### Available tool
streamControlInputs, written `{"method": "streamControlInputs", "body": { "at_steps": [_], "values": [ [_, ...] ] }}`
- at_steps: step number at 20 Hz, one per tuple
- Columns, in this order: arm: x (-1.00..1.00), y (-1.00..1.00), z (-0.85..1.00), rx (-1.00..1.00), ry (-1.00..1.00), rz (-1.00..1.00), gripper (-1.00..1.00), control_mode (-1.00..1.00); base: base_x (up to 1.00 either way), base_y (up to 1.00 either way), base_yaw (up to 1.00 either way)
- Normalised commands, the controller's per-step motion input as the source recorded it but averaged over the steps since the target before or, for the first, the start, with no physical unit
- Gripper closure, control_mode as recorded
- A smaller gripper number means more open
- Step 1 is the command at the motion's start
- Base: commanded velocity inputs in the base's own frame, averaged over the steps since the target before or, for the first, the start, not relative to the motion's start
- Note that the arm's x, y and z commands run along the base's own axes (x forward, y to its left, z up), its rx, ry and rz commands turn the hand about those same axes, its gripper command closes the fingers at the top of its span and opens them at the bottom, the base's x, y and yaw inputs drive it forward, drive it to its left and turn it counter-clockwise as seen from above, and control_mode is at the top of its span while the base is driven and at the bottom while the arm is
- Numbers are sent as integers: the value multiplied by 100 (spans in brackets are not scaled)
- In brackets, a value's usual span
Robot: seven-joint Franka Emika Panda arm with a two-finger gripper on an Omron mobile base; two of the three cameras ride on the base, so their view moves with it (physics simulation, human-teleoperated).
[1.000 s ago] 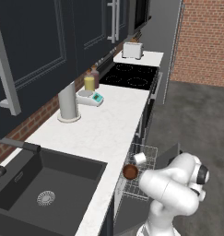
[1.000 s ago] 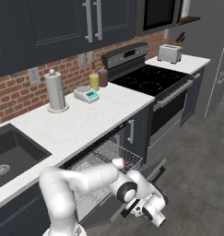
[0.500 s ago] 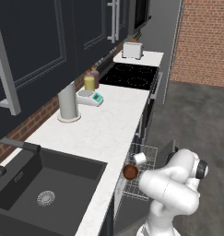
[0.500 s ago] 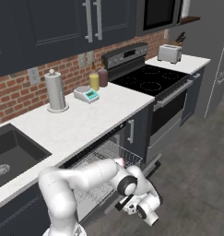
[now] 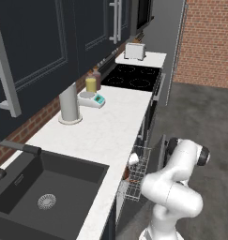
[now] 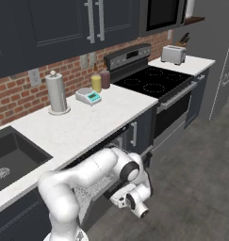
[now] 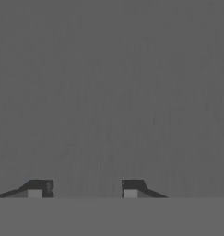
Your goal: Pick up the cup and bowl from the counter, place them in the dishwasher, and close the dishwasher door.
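The white cup (image 5: 133,159) and the dark-brown bowl (image 5: 126,175) sit in the dishwasher's wire rack (image 5: 139,180), below the edge of the white counter (image 5: 110,126). The dark dishwasher door (image 5: 161,149) is tilted up beside the rack, and my arm is bent low against its outer side. In the hand view my gripper (image 7: 84,189) faces a plain grey surface. Its two fingertips (image 7: 37,189) stand apart with nothing between them. From the right base view my white hand (image 6: 134,203) hangs low in front of the door (image 6: 99,207).
A dark sink (image 5: 49,187) is set in the counter at the left. A grey paper-towel roll (image 5: 70,105), a small scale (image 5: 92,99) and a yellow jar (image 5: 90,84) stand near the wall. Beyond lie the black stove (image 5: 132,77) and a toaster (image 5: 134,50). Grey floor stretches to the right.
The dishwasher door has swung up from partly raised to a steeper tilt. My hand has moved with it, in towards the cabinets.
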Motion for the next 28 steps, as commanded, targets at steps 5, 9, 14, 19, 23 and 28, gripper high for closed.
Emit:
{"method": "streamControlInputs", "body": {
  "at_steps": [5, 9, 14, 19, 23, 28],
  "values": [
    [41, 98, 57, 14, -7, 1, -100, -100, 0, 0, 0],
    [44, 100, 37, 10, -5, 1, -100, -100, 0, 0, 0],
    [39, 91, 12, 6, -2, 0, -100, -100, 0, 0, 0],
    [32, 81, 0, 2, 0, 0, -100, -100, 0, 0, 0],
    [31, 82, 0, 0, 0, 0, -100, -100, 0, 0, 0],
    [31, 82, 0, 0, 0, 0, -100, -100, 0, 0, 0]
  ]
}}
